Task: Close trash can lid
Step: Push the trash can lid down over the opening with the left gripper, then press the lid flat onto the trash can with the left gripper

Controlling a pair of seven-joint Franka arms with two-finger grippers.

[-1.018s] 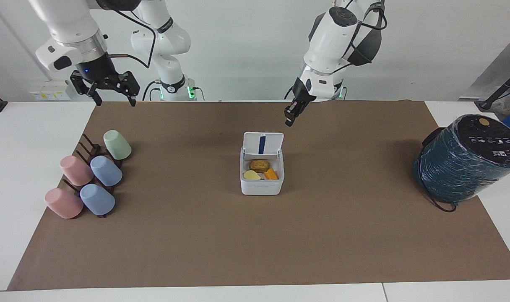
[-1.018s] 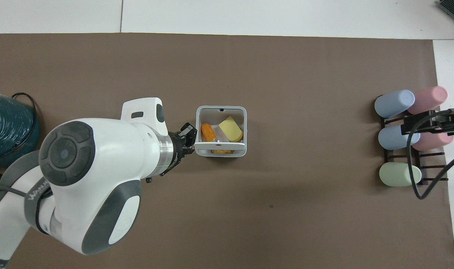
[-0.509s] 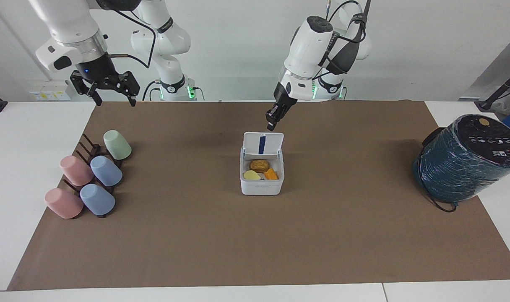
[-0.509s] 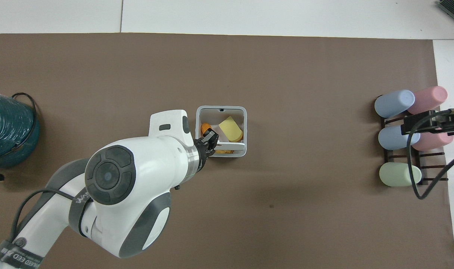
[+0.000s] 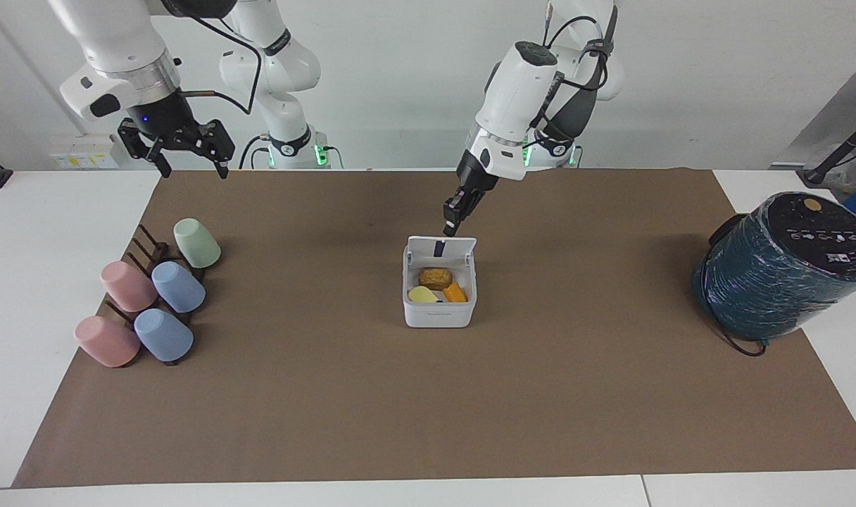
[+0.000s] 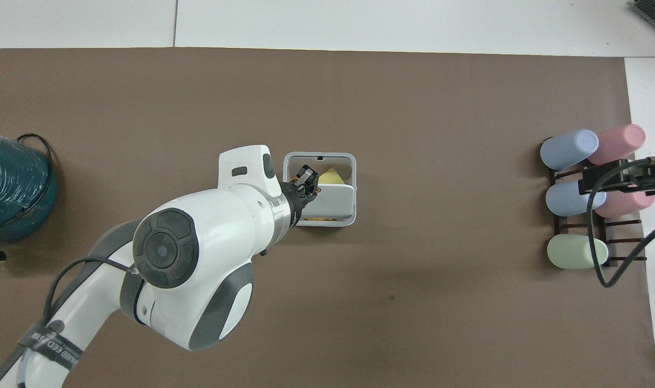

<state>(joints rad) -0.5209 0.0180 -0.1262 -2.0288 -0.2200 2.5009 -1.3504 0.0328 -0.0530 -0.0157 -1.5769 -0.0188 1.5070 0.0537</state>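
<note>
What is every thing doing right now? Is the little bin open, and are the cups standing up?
trash can: upright on the mat, food scraps inside.
lid: partly tipped down, not shut.
left gripper: at the lid's raised edge.
right gripper: open, waiting above the mat's corner near the cups.
cups: five, standing upside down on a dark rack.
teal cylinder: standing at the left arm's end.

One trash can [image 5: 438, 310], five cups [image 5: 178, 285] on one rack [image 5: 145, 246], one teal cylinder [image 5: 780, 271], two hands [image 5: 451, 229].
</note>
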